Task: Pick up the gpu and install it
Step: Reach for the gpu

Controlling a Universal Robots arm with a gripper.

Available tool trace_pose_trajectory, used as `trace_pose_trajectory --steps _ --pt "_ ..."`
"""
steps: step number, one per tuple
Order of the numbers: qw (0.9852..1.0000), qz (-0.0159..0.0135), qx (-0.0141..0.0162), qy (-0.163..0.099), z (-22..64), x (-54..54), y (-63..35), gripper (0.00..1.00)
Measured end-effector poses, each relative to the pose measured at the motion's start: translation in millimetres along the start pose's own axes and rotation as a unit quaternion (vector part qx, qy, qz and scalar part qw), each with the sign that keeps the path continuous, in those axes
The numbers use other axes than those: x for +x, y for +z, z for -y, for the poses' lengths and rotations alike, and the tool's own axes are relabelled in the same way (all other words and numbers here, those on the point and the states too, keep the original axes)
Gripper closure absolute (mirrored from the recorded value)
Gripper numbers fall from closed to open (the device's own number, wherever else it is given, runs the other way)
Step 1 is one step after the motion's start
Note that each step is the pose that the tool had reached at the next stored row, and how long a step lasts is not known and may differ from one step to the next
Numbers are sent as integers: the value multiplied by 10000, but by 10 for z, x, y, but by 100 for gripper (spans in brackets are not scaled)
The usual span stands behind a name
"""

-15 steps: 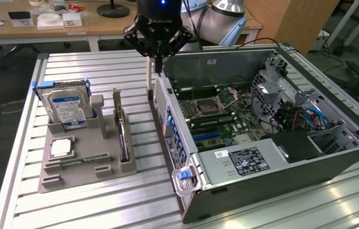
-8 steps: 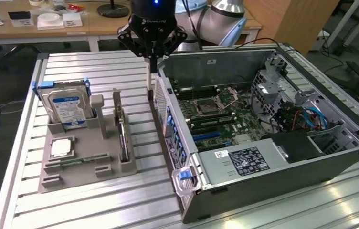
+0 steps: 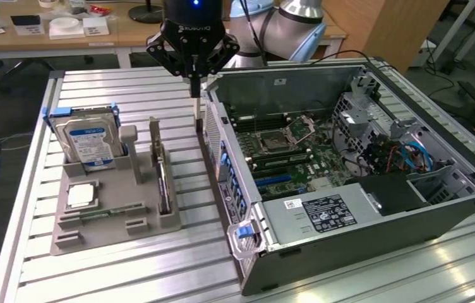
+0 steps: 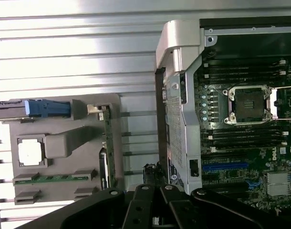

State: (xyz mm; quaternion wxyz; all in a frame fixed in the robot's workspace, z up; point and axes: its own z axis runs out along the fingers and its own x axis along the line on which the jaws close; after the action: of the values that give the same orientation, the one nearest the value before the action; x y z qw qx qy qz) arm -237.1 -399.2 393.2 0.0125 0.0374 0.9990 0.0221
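Here's the gpu (image 3: 163, 183) – standing on edge in its slot in the grey tray (image 3: 103, 238), at the tray's side nearest the case (image 3: 338, 252). From where the exterior view looks it is only a thin sliver. Its long axis runs parallel to the case's side wall, from the far end of the tray toward the near end. In the wrist view the same card (image 4: 106, 152) shows as a narrow green-edged strip along the tray's edge.

Now the gripper (image 3: 194, 88) – fingers pressed together, nothing between them that I can see. It hangs pointing straight down over the slatted table (image 3: 119, 271), in the gap between tray and case, close to the case's far corner. It is well apart from the gpu and touches nothing that I can make out.

Counting up: one gripper, one gpu, one tray and one open case lying on its side. The tray also holds one hard drive (image 3: 90, 142) upright at its far end, one square chip (image 3: 81, 196) lying flat, and one memory stick (image 3: 107, 213) beside it.
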Motion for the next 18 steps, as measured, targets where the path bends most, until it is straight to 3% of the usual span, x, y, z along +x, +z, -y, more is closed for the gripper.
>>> trace_pose_trajectory --steps 18 --pt "10000 0 0 0 23 258 -6 89"
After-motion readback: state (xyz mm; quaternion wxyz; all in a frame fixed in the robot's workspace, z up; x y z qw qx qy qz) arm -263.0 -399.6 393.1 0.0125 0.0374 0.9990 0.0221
